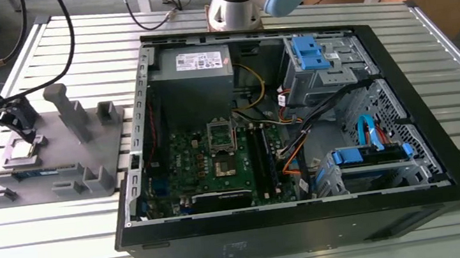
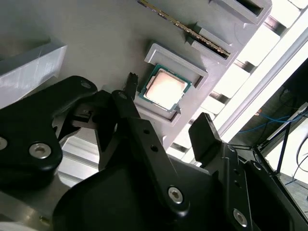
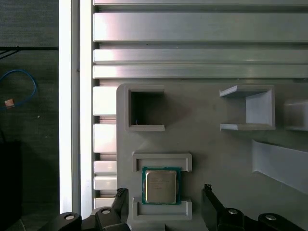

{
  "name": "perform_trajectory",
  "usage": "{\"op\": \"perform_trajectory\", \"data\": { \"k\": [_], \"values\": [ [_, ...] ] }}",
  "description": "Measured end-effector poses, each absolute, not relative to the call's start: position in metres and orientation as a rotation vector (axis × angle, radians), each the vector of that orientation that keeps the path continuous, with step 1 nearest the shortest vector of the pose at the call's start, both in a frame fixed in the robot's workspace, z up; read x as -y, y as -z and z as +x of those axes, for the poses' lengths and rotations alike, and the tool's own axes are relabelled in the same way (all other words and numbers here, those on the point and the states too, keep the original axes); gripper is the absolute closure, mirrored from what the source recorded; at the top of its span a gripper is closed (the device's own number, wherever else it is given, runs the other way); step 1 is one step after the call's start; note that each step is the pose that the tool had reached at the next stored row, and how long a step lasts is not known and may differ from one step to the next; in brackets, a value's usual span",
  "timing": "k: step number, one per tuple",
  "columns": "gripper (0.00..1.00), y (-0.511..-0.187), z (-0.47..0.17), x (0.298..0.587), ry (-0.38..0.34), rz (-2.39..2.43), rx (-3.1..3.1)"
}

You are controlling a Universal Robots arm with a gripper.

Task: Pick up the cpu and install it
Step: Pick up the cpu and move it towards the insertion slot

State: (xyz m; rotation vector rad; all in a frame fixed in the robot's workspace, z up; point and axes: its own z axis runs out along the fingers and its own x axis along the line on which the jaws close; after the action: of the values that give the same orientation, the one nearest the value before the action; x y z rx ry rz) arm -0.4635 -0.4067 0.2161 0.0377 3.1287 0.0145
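The cpu [image 3: 161, 186] is a small square chip with a silvery top. It lies flat in a shallow holder of the grey fixture tray [image 3: 216, 149], on the exterior view's left. My gripper [image 3: 163, 195] is open above it, one black finger on each side of the chip, and neither finger touches it. The second wrist view shows the cpu [image 2: 163, 90] between the same spread fingers [image 2: 204, 129] of the gripper [image 2: 166, 106]. In the exterior view the gripper [image 1: 8, 133] hovers just over the cpu [image 1: 24, 150]. The motherboard's socket [image 1: 220, 155] sits inside the open computer case [image 1: 308, 223].
A blue memory stick [image 1: 38, 173] stands on edge in the tray beside the cpu holder, and the tray carries several upright grey posts [image 1: 66, 111]. The case holds cables [image 1: 296, 148], blue drive brackets [image 1: 308, 53] and a power supply [image 1: 193, 65]. A ribbed aluminium table [image 1: 55, 250] carries everything.
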Motion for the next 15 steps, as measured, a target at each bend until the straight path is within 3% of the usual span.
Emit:
{"op": "perform_trajectory", "data": {
  "k": [1,15],
  "values": [
    [0.3,-0.216,-0.464,0.407,-0.014,0.038,-3.129],
    [0.3,-0.206,-0.464,0.407,-0.015,0.038,-3.124]
  ]
}}
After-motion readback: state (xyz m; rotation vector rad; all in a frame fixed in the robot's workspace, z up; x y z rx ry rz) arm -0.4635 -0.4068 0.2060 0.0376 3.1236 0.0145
